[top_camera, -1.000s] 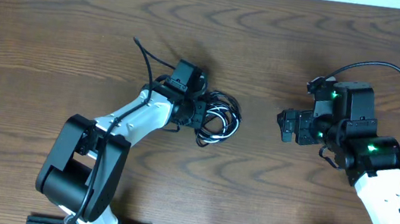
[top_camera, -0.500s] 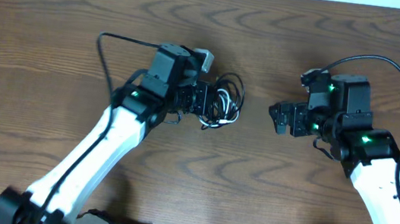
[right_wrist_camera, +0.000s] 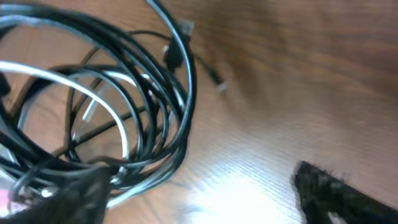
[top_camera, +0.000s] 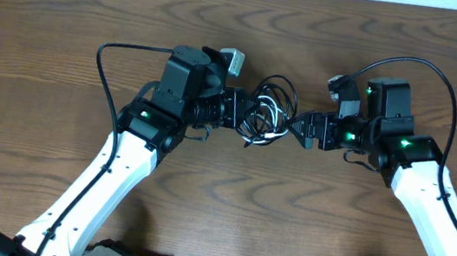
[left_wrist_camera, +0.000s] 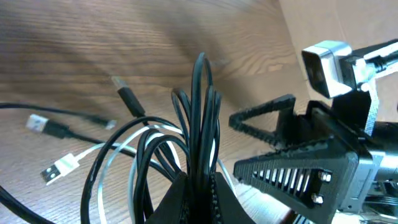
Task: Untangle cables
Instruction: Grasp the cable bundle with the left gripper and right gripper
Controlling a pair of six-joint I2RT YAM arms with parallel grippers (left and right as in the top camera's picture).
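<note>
Standing upright, the looped cables (left_wrist_camera: 200, 134) are pinched by the left hand (top_camera: 243, 115); right hand (top_camera: 298, 128) wide.

1. The table (top_camera: 66, 29) was dark brown wood with darker wavy grain lines; a pale strip ran along its far edge.
2. The cables (top_camera: 267, 115) were mostly glossy black, with one white cord looped among them.
3. In the left wrist view, the white cord (left_wrist_camera: 118, 152) ended in a white plug, and the black cords carried black plugs with silvery tips.
4. The left gripper (top_camera: 239, 116) and the right gripper (top_camera: 303, 128) were both black.
5. Both arms had white lower links and black upper housings with small green lights glowing on the right one only.
6. The right gripper's fingers (left_wrist_camera: 298, 171) showed a black ribbed, slotted pattern.
</note>
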